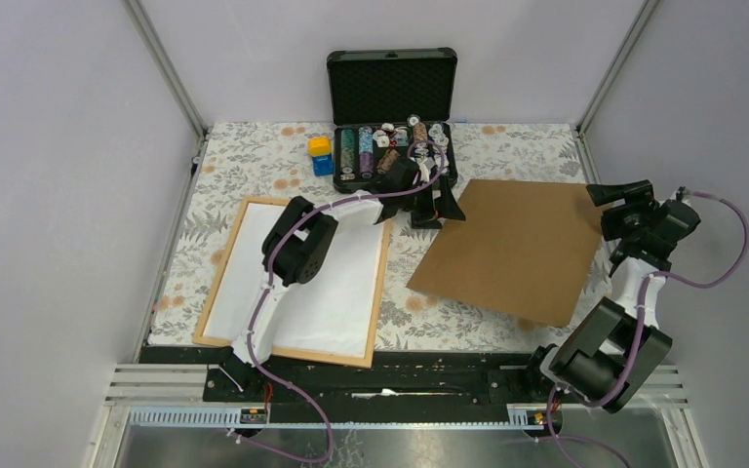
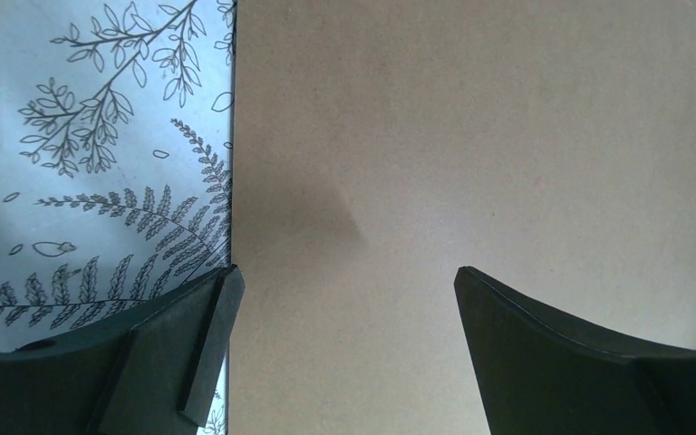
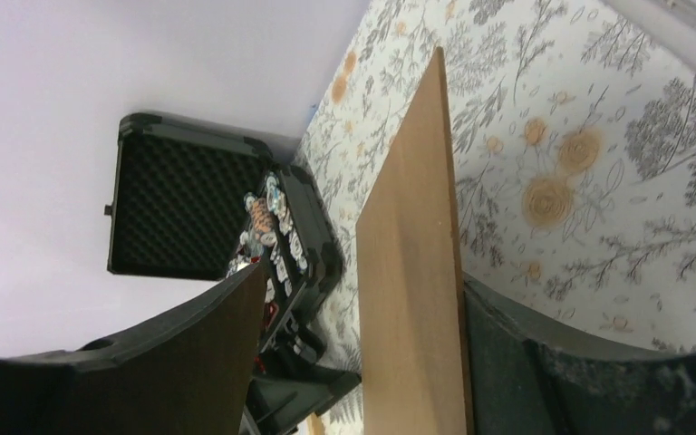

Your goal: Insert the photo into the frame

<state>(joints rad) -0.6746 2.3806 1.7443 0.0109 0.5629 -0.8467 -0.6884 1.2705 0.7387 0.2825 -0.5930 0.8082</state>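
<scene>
- Currently, my left tool (image 1: 436, 208) is fully open and holds nothing; its two dark, wedge-shaped fingers (image 2: 190, 349) stand wide apart.
- In the left wrist view, the left tool (image 2: 344, 272) sits over the straight edge of the hardboard sheet (image 2: 471, 163). One finger is above the patterned cloth and the other is above the board.
- The hardboard sheet (image 1: 507, 249) is a flat brown rectangle with a matte, fine-grained face. It lies turned at an angle on the right half of the tabletop (image 1: 254, 156).
- My right tool (image 1: 612, 195) is at the board's right edge, and its fingers straddle that thin edge.
- In the right wrist view, the right tool (image 3: 362, 276) is not closed. The hardboard sheet (image 3: 412, 272) appears to touch one finger, and a clear gap separates it from the other.
- The frame (image 1: 381, 288) lies flat on the left half of the tabletop, well apart from both tools. It is a rectangle of thin, light natural wood rails.
- The photo (image 1: 336, 288) lies inside the frame. Only a plain, smooth white paper face shows, and my left arm crosses above it.
- The tabletop is covered with a pale cloth printed with grey ferns and orange flowers.
- A black case (image 1: 390, 107) stands at the far edge with its lid upright and lined with dimpled foam. Its tray holds small round pieces.
- A yellow block (image 1: 320, 146) and a blue block (image 1: 323, 165) sit stacked or touching just left of the case.
</scene>
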